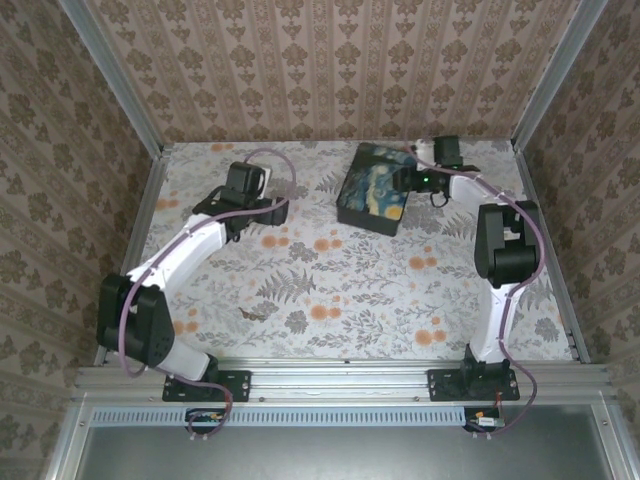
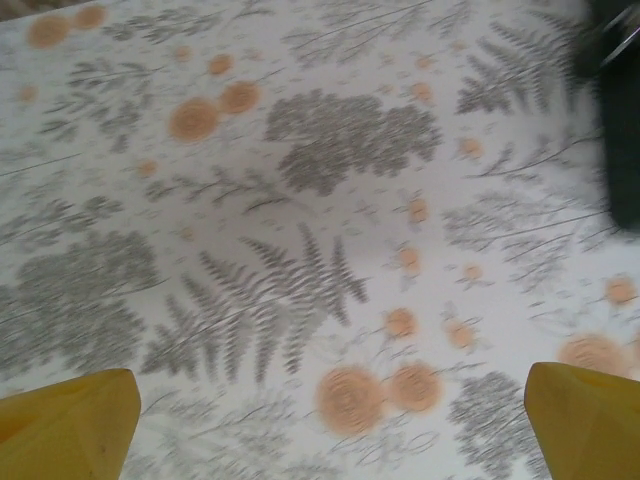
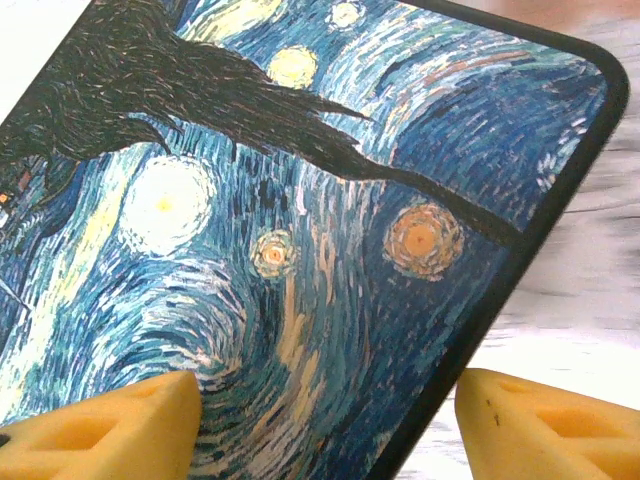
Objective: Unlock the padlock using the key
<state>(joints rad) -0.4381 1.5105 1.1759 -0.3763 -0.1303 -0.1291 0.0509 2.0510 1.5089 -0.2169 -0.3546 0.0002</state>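
Cloth printed with grey ferns and orange blooms covers the table (image 1: 330, 300). Everything here is placed against the black box (image 1: 375, 197) with the swirled blue-and-yellow lid, which sits toward the far right.

The right gripper (image 3: 328, 400) is held low, directly above the box's lid. Its jaws are seen apart and nothing is gripped. 1 of the 2 yellow fingers (image 3: 540, 430) hangs just outside the box's black rim, and the other is over the painted surface.

The left gripper (image 2: 330, 400) is set to the left of the box, well apart from it. Its jaws are spread wide over bare cloth and are empty.

The padlock cannot be made out on the faces of the box that are seen. The key's place cannot be told either: any slim dark piece is lost among the fern print to the left of and in front of the box.

The step in hand is judged to be an approach to the box, ahead of any work with the key. It is done well if the rim is taken squarely. The outer finger should be brought down beside the box's wall, and the inner one kept off the glossy lid until the pads are level, so that the box is not skated across the cloth. The closing is best made slowly. Once the key is found, the left gripper is best kept wide and brought in low and flat, since so thin a piece is easily pushed rather than pinched.
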